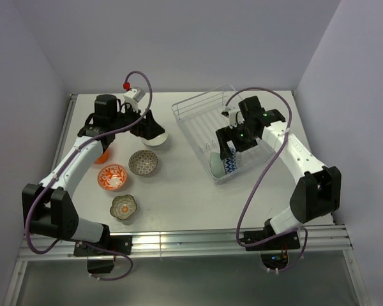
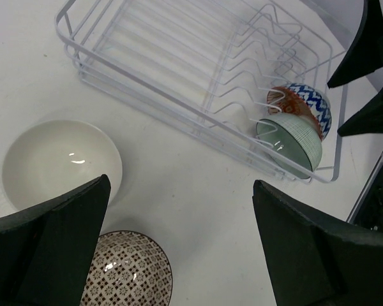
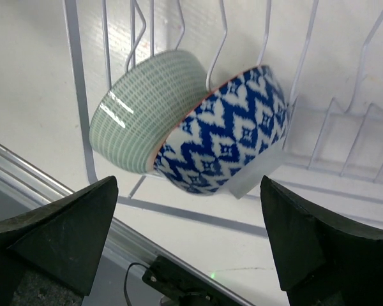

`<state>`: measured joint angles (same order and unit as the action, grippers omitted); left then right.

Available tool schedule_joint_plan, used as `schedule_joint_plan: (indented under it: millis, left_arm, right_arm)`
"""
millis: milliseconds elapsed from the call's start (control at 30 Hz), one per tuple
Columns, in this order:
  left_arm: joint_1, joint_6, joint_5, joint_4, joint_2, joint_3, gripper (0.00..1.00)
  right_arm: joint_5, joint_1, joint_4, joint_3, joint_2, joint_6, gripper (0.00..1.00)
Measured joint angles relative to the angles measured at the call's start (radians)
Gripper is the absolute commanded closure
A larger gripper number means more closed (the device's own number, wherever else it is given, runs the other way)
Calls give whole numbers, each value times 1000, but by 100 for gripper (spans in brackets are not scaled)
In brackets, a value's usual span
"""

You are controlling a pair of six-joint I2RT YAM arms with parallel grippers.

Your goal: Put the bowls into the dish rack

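Left pincer [image 2: 182,250]: jaws spread wide, nothing between them; it hangs over the counter [image 1: 179,197].
Right pincer [image 3: 191,237]: also wide apart and empty; it sits above the near end of the dish rack [image 1: 195,118], facing the two loaded bowls.
Dish rack: clear wire basket on the right half of the counter, angled, with most prong rows bare.
Pale teal bowl [image 3: 143,108]: on edge in the last slot at the rack's near end, leaning on a prong.
Blue-and-white zigzag bowl [image 3: 230,137]: on edge in the next slot, touching the teal one; orange-red inside in the left wrist view.
White bowl [image 2: 60,160]: upright on the counter, just beside one left finger [image 2: 51,252], not between the jaws, well left of the rack.
Grey-patterned bowl [image 1: 143,162]: upright, near the white bowl, on its near side.
Orange-white patterned bowl [image 1: 112,177]: upright, left of the grey one, apart from it.
Olive flower-shaped bowl [image 1: 123,207]: upright, nearest the arm bases.
Plain orange-red bowl [image 1: 102,157]: mostly hidden under the left arm; only an edge shows.
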<state>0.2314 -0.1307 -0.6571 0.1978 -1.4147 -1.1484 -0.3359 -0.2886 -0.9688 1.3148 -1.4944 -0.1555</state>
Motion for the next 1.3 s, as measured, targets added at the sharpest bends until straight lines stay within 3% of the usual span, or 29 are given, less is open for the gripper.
schedule_joint_plan:
  millis: [300,633,767,1000,1300]
  left_arm:
    - [-62,123,-19,125,40,10,5]
    - [-233,633,-64,540,146,57,12]
    - [-352,742,-57,637,146,116,11]
    - [-594,711,11,576,203,259,11]
    - [-604,615,121,436,229,399,16]
  right_arm:
    - [-15,5,-13,31,-60,-7,1]
    - [-98,17,0,107,9,-18,0]
    - [-113,18,49,151,29,-7,0]
    - [-145,61,138,165,69,50,0]
    - [-218,134,216,177,75,140,0]
